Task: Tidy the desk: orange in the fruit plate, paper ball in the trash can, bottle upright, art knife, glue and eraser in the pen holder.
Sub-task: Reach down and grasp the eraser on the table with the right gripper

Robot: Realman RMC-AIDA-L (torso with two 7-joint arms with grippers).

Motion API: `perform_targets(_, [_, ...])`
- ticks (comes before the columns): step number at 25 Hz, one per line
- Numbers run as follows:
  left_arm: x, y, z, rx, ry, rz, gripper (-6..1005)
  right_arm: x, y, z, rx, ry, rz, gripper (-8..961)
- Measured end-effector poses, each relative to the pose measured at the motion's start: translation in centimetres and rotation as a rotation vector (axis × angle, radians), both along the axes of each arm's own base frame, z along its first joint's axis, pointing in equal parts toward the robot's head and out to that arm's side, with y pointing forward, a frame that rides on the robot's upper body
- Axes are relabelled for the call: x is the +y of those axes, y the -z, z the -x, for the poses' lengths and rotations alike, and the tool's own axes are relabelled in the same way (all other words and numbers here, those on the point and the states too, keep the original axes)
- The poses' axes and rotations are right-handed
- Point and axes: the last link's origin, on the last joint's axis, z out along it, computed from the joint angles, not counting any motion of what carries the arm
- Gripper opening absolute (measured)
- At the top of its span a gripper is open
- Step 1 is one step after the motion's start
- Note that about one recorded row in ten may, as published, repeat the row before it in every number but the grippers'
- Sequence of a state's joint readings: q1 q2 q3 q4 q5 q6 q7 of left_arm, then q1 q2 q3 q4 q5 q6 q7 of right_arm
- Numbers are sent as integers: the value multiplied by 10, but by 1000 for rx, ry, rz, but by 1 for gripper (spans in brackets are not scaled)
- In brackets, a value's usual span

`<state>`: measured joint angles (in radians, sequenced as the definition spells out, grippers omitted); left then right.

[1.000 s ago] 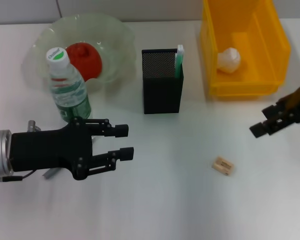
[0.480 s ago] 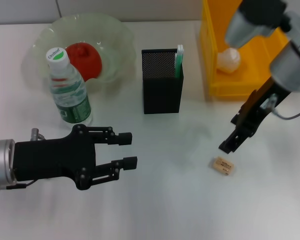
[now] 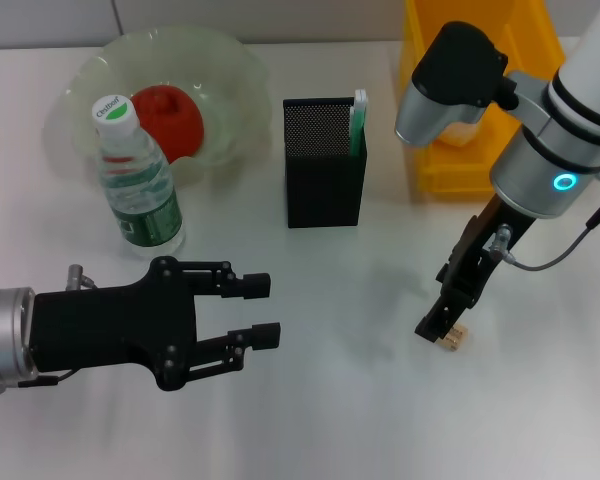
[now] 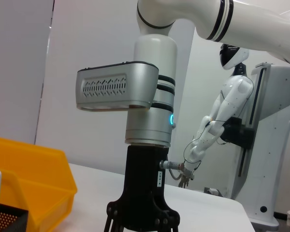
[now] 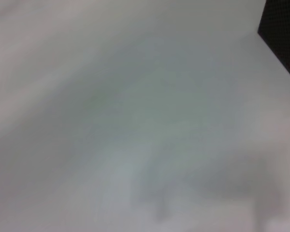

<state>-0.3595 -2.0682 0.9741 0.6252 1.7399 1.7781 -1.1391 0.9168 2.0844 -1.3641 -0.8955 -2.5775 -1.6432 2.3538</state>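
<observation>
The right gripper [image 3: 442, 328] points down at the desk [image 3: 340, 420], its tip right at the eraser [image 3: 454, 337]; its jaws are open, but whether they are around the eraser cannot be told. The eraser lies flat toward the desk's right side, mostly hidden behind the gripper, so its long axis cannot be read. Bare desk lies all around it: toward the near edge, toward the right edge, and across to the left gripper.

The left gripper [image 3: 258, 312] hangs over the near left part of the desk, fingers [image 3: 242, 286] spread apart and holding nothing, pointing toward the right. Its body covers much of the near left area. Open desk runs between its fingertips and the eraser.

The pen holder [image 3: 324, 176], a black mesh box, stands upright near the middle of the desk toward the far edge, with a green-and-white stick [image 3: 359, 122] poking out at its right corner. There is clear room in front of it and on both sides.

The bottle [image 3: 137, 180] stands upright, cap up, to the left of the holder, touching or just in front of the plate [image 3: 230, 70]. The plate sits at the far left corner and holds the orange [image 3: 170, 117].

The yellow bin [image 3: 450, 165] sits at the far right, largely hidden by the right arm; its contents are not visible. In the left wrist view the bin [image 4: 34, 183] shows beside the right arm's column.
</observation>
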Motion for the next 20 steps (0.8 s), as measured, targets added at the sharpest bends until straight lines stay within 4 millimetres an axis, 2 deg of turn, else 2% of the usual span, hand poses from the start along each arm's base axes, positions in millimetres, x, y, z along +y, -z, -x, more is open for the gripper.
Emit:
perform_targets(14, [1, -1, 0, -8, 5, -13, 482, -3, 1, -5, -3, 20, 9, 822])
perform_targets(20, [1, -1, 0, -5, 1, -17, 482, -5, 2, -4, -20, 15, 23, 580])
